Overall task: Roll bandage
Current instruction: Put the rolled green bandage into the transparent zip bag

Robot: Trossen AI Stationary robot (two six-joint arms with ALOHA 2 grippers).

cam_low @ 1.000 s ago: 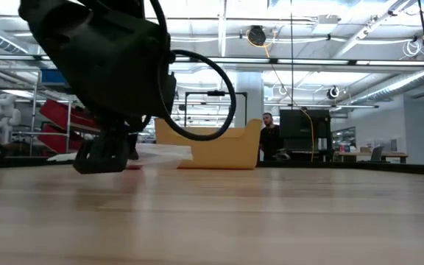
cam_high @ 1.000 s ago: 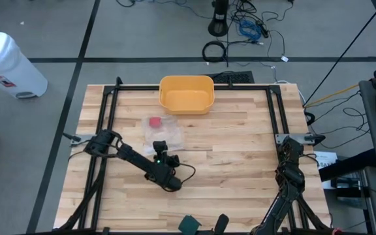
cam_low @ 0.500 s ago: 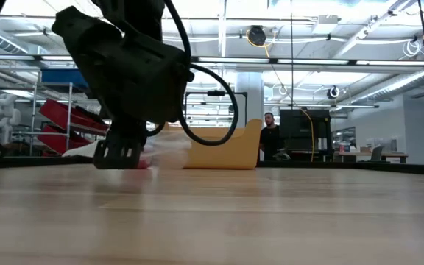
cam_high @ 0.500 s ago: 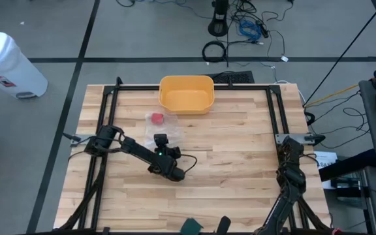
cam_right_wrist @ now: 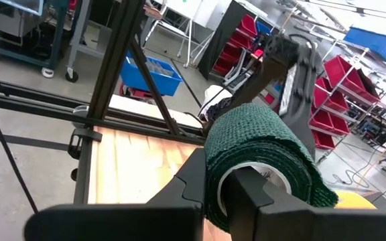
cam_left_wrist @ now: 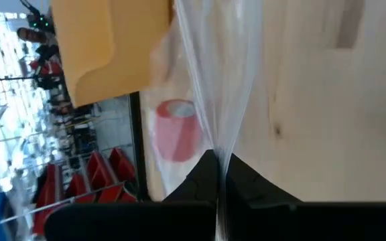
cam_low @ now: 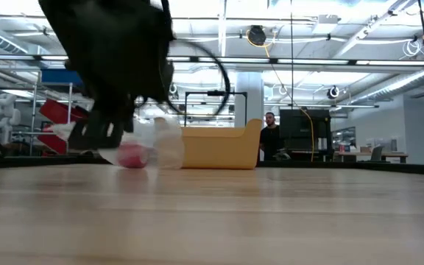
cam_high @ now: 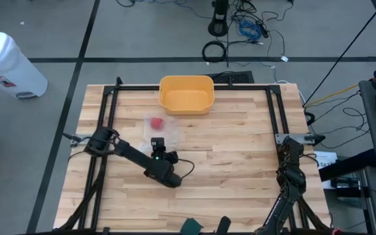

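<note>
Now your left hand (cam_high: 158, 143) has snapped closed, and it's pinching the near edge of the clear plastic bag (cam_left_wrist: 216, 80) between its fingers (cam_left_wrist: 196, 184). A second ago those fingers stood wide over the bag; now the film runs taut out of them, and in the low view the bag (cam_low: 160, 143) is lifting off the tabletop (cam_high: 240, 143). The pink bandage roll (cam_high: 155, 122) sits inside the bag, between your hand and the yellow bin (cam_high: 186, 93). So you've got the wrapper, not the roll; it looks like freeing the roll comes next. Your right hand (cam_right_wrist: 243, 201) waits at the tabletop's front edge, clenched on a dark green bandage roll (cam_right_wrist: 260, 150).
</note>
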